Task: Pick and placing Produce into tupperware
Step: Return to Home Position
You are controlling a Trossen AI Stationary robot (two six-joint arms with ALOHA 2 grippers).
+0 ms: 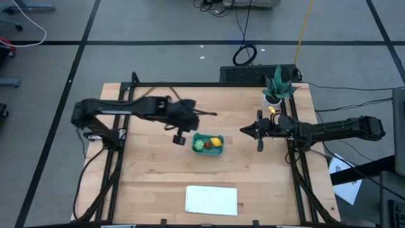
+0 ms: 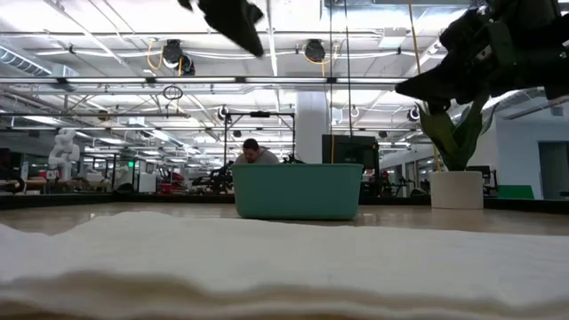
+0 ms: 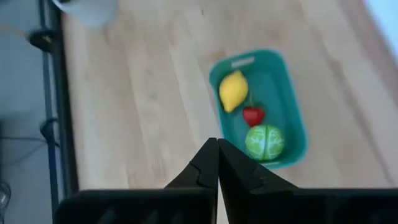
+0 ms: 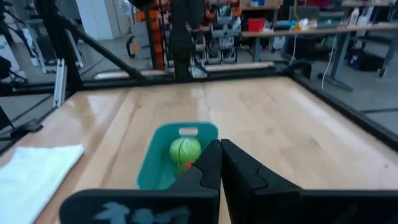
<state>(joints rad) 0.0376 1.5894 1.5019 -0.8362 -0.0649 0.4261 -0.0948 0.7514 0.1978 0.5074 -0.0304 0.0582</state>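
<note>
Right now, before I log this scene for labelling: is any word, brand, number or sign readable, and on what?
No text can be read.
Teal tub: a pale patch at one end, too blurred to read.
White sheet: looks blank.
Papers beside the table: dark marks, too small to read.

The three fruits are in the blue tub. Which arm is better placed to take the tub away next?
Probably the left arm: the left pincer, shut, hangs just beside the tub, while the right pincer, also shut, is farther off.
</note>
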